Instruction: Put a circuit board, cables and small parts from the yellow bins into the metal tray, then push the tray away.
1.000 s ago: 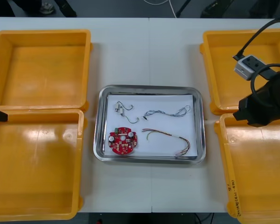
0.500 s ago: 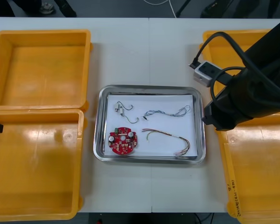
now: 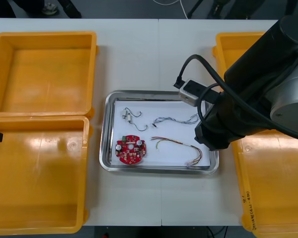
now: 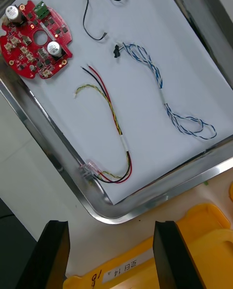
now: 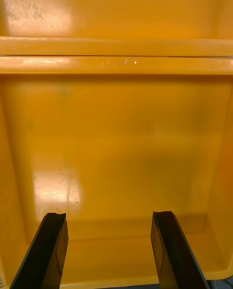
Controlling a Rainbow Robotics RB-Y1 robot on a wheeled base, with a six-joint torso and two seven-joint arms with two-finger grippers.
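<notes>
The bench [image 3: 159,59] carries four yellow bins [image 3: 44,74], two on each side, and the two on the left show bare floors. Between them sits the metal tray [image 3: 106,131], white inside and loaded. The right pincer [image 4: 110,226] hangs over the tray's right edge, next to the near right bin, its fingers wide apart and holding nothing. The left pincer [image 5: 109,218] is parked over the left bins, likewise spread and empty. In the tray lie a round red circuit board [image 3: 131,149] at the near left, a red and yellow cable [image 3: 178,144] to its right, a blue and white cable [image 3: 176,119] beyond that, and a black cable [image 4: 83,20] with a small metal part [image 3: 124,115]. Loading looks finished, so probably only the push away remains.
</notes>
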